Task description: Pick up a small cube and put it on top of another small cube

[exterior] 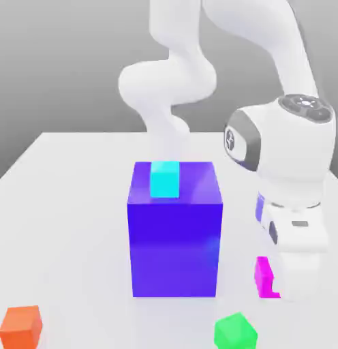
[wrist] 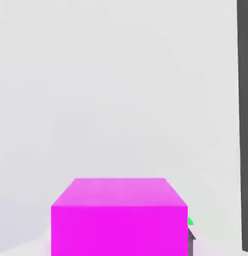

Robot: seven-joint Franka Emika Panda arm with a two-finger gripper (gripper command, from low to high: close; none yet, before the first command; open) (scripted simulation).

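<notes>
On the white desk (exterior: pixel 69 198), toward the exterior view's right, the small cube (exterior: pixel 263 277) sits low beside the arm's hand, its magenta-pink face partly covered by the white body of the tool (exterior: pixel 289 283). The tool has its lower end down at the cube's level, so the cube lies right against it, on the side facing the exterior view's left. Whether the fingers are spread or closed on the cube cannot be told, since the hand's white housing hides them.

From the hand view, the small cube (wrist: pixel 119 215) lies close under the camera, its top and one side face showing, with bare desk stretching beyond it and a sliver of green (wrist: pixel 190 221) peeking past one edge.

A big blue-violet block (exterior: pixel 175 232) stands at the middle of the desk, well to the exterior view's left of the cube, with a cyan cube (exterior: pixel 165 179) resting on its top. A green small cube (exterior: pixel 235 331) lies near the magenta one, closer to the camera. An orange small cube (exterior: pixel 22 326) sits far off at the exterior view's left corner.
</notes>
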